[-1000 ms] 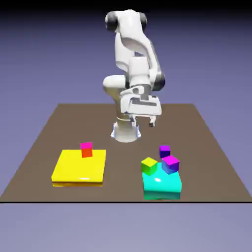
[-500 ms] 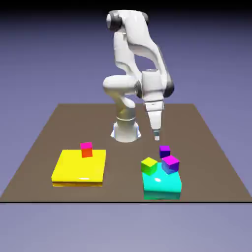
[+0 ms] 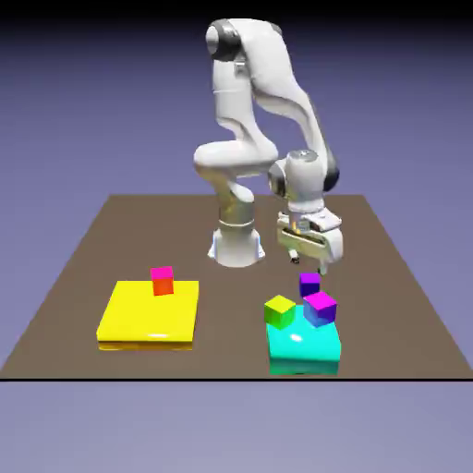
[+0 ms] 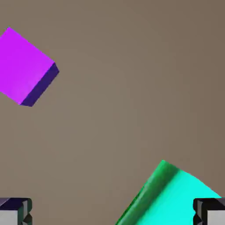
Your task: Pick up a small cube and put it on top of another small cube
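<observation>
Brown table: open fingers above small cube, nothing held

Brown table, plain blue-violet backdrop, darker toward the top

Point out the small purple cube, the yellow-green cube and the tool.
small purple cube (image 3: 309,282), exterior view, on its top face
yellow-green cube (image 3: 278,306), exterior view, on its yellow-lime top
tool (image 3: 308,263), exterior view, between its open fingertips

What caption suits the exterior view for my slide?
Open gripper poised just above the small purple cube, beside the yellow-green cube.
</observation>
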Tool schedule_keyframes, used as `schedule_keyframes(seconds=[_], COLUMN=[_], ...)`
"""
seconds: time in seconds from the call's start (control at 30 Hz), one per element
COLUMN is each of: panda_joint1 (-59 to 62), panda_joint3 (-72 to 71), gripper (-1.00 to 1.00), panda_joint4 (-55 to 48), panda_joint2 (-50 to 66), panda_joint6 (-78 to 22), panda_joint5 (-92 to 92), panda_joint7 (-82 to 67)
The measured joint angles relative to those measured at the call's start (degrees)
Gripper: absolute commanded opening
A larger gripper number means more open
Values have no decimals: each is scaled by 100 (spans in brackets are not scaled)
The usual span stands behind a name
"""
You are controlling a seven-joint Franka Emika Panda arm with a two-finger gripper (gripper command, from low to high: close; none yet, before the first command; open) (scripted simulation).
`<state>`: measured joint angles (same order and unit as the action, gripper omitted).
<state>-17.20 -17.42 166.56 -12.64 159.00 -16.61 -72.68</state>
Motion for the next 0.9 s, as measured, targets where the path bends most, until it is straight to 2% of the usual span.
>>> schedule_keyframes(seconds=[0.5,0.57,0.87,0.9], panda_joint1=[-535,-546,-571,-571], panda_joint3=[-566,-576,-402,-401], gripper=[0,0,0,-100], panda_joint4=[181,184,51,51], panda_joint2=[650,662,2529,2538], panda_joint6=[-487,-497,1229,1237], panda_joint5=[-539,-550,138,141], panda_joint7=[-3738,-3810,-3403,-3401])
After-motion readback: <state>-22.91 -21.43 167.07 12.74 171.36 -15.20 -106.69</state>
